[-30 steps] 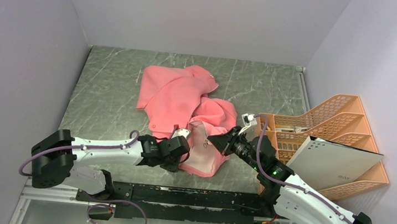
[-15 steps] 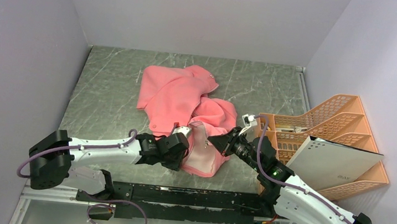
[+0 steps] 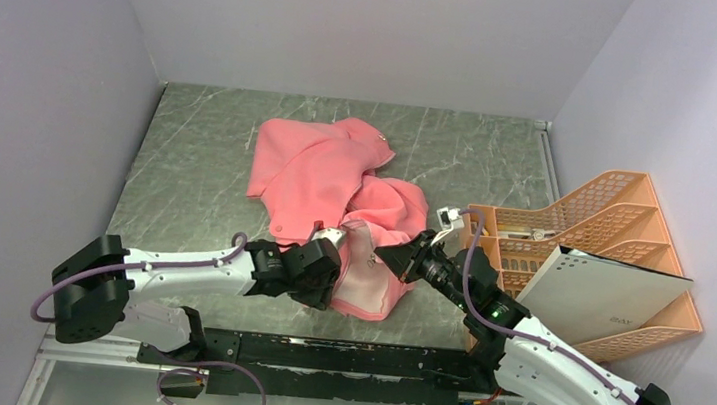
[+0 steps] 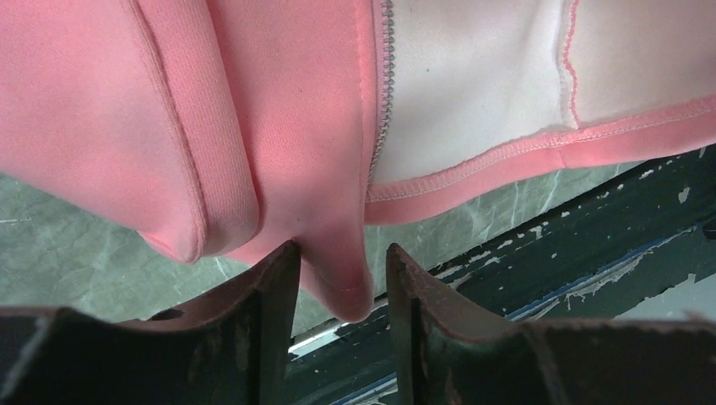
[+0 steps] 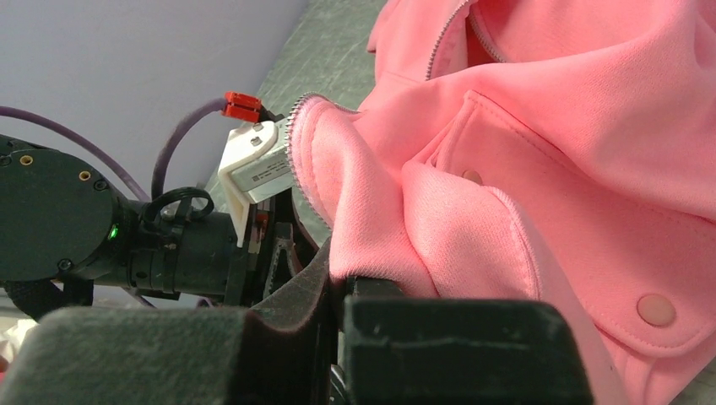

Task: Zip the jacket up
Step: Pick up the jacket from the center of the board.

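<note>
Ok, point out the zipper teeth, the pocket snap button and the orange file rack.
zipper teeth (image 4: 385,93), left wrist view, midway along the tooth row.
snap button (image 5: 656,310), right wrist view, centre of the round snap.
file rack (image 3: 586,198), top external view, on its mesh side wall.

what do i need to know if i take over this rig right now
Left gripper: open, a bottom corner of the jacket hanging loose between its fingers.
Right gripper: shut on a fold of the jacket.
The jacket lies crumpled on the table, front open, pale lining showing beside the zipper teeth.
Done: nothing zipped yet.
Left: line up both front edges, find the pull, seat it and run it up.
</note>
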### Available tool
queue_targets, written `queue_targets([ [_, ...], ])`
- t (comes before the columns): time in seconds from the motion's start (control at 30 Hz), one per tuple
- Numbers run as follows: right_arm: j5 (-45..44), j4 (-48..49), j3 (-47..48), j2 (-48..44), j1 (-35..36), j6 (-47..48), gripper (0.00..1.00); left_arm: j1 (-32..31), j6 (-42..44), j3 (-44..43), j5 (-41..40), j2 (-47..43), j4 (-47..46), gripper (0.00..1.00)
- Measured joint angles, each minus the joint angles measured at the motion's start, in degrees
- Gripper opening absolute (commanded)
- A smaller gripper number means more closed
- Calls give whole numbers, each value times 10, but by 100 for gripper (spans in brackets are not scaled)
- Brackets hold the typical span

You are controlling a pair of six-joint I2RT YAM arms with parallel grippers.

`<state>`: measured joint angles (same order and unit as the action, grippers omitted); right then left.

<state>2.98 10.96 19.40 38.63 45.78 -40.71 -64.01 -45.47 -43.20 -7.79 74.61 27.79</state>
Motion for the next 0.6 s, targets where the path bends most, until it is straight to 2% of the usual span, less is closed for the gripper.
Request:
queue_targets([
  [0.13, 0, 3, -1, 0, 0, 0, 0, 5, 4, 0, 5, 0, 3, 51],
  [0.5, 0, 4, -3, 0, 0, 0, 0, 15, 13, 0, 7, 0, 7, 39],
  [0.6, 1, 4, -3, 2, 0, 0, 0, 16, 13, 0, 10, 0, 7, 43],
])
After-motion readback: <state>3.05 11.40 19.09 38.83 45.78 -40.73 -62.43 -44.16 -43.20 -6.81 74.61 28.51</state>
